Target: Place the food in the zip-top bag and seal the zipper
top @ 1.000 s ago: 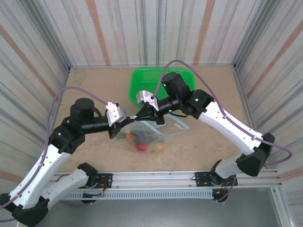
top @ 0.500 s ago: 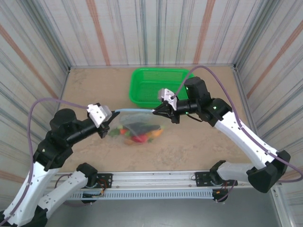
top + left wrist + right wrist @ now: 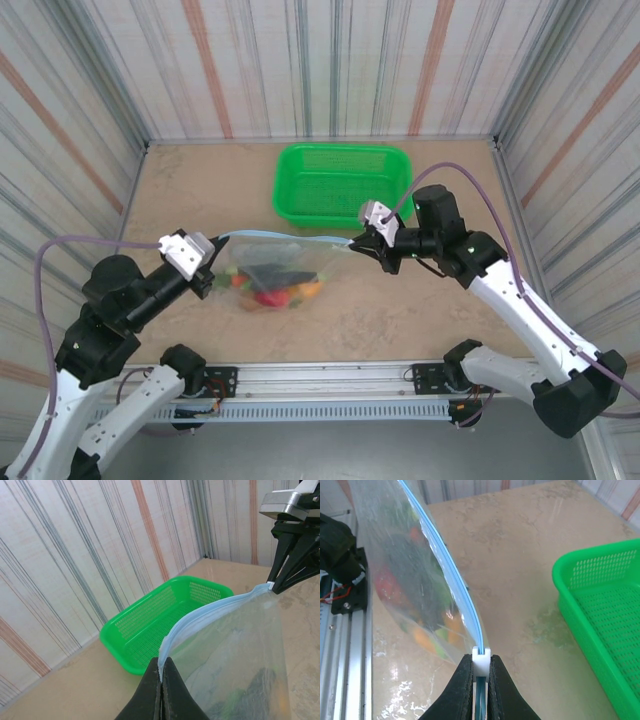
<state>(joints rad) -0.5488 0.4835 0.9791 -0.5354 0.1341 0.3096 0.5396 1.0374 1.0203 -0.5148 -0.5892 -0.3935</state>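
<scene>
Striped walls (image 3: pixel 300 70), beige tabletop (image 3: pixel 400 310): bag (image 3: pixel 300 262) pulled taut

Clamped in left pincer (image 3: pixel 161 677): one end of the pale blue zipper (image 3: pixel 210 611). Clamped in right pincer (image 3: pixel 480 672): white slider (image 3: pixel 481 655) at the other end. Stretched between, mouth uppermost, with food (image 3: pixel 272 288) heaped low inside. Just beyond, near the far wall, green basket (image 3: pixel 340 185).

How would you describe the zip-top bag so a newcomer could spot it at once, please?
Find the green mesh basket at the table's far side; just in front, a clear zip-top bag is stretched between the left gripper and the right gripper. Unlike the basket, it is see-through, holds colourful toy food and has a pale blue zipper along its top edge.
</scene>
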